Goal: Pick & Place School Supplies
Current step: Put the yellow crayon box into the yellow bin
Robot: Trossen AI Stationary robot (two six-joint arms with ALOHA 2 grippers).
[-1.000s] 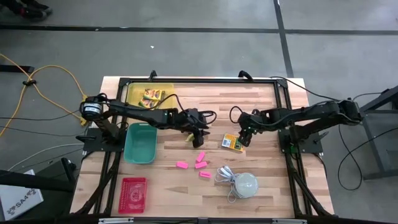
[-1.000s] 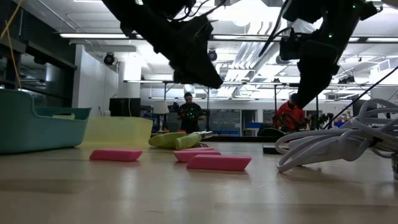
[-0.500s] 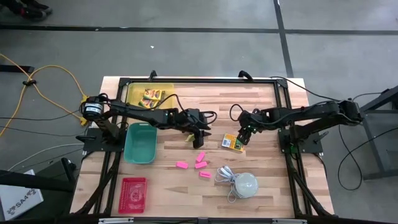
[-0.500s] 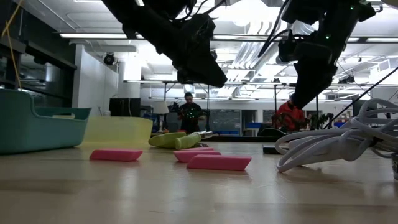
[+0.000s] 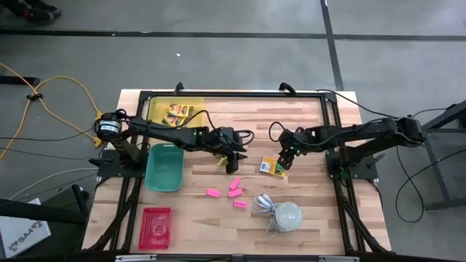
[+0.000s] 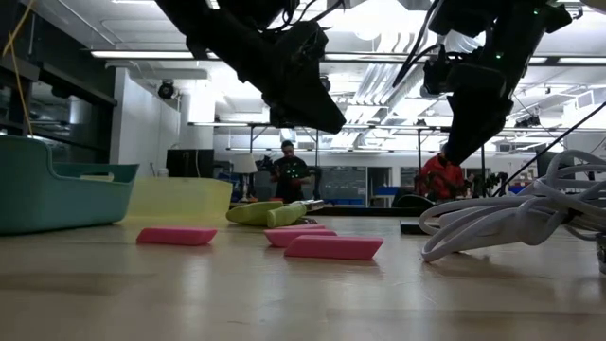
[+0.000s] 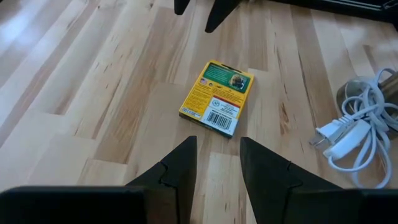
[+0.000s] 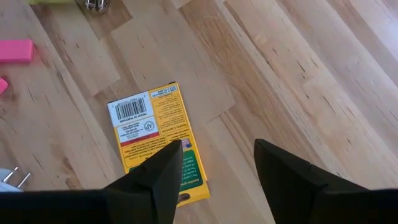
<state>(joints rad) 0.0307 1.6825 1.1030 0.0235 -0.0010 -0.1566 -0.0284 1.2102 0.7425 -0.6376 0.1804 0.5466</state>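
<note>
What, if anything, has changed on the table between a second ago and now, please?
Very little. In the low view the left gripper has shifted slightly since a second ago, and the right gripper has edged a touch toward the yellow box; both are open and empty above the table. Nothing was grasped or released. The box, pink erasers, can opener and bins lie where they were.

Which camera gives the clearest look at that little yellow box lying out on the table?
The left wrist view: the yellow box lies whole, barcode showing. The right wrist view has it partly behind the right gripper. The high view shows it tiny; in the low view I cannot pick it out.
</note>
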